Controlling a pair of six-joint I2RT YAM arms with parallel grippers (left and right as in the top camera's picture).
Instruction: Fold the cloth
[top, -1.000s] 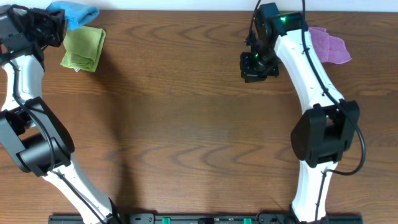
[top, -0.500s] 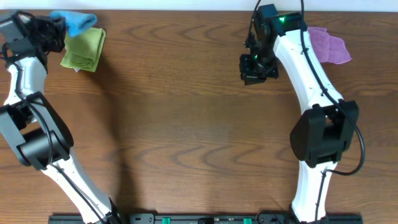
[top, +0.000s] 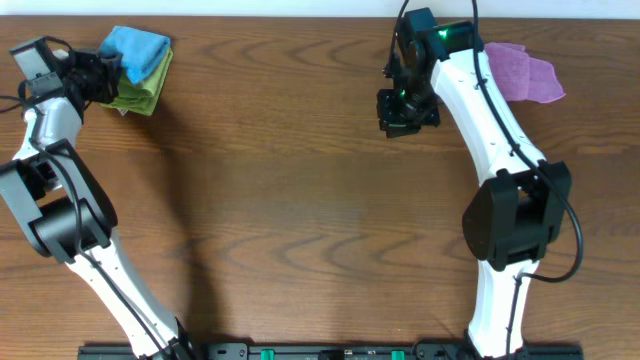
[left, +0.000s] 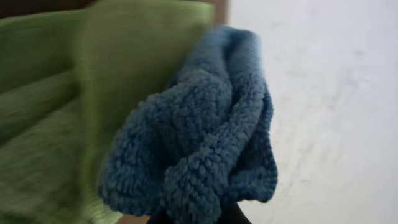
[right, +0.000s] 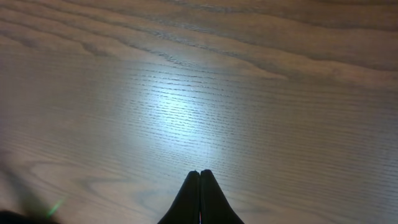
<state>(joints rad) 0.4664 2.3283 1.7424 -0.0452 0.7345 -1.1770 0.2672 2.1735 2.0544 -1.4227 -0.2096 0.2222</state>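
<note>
A blue cloth (top: 136, 48) lies bunched on top of a folded green cloth (top: 150, 88) at the far left of the table. My left gripper (top: 100, 70) is shut on the blue cloth; in the left wrist view the blue cloth (left: 199, 149) fills the middle of the frame over the green cloth (left: 56, 118), and the fingers are mostly hidden under it. A purple cloth (top: 525, 72) lies at the far right. My right gripper (top: 405, 108) is shut and empty over bare wood, left of the purple cloth; its closed fingertips (right: 200, 174) show in the right wrist view.
The brown wooden table (top: 300, 200) has its far edge just behind the cloths, with a white surface (left: 336, 93) beyond it. Both arms reach up along the table's left and right sides.
My left gripper has carried the blue cloth right and toward me, from behind the green cloth onto its top. The right gripper has shifted slightly left.
</note>
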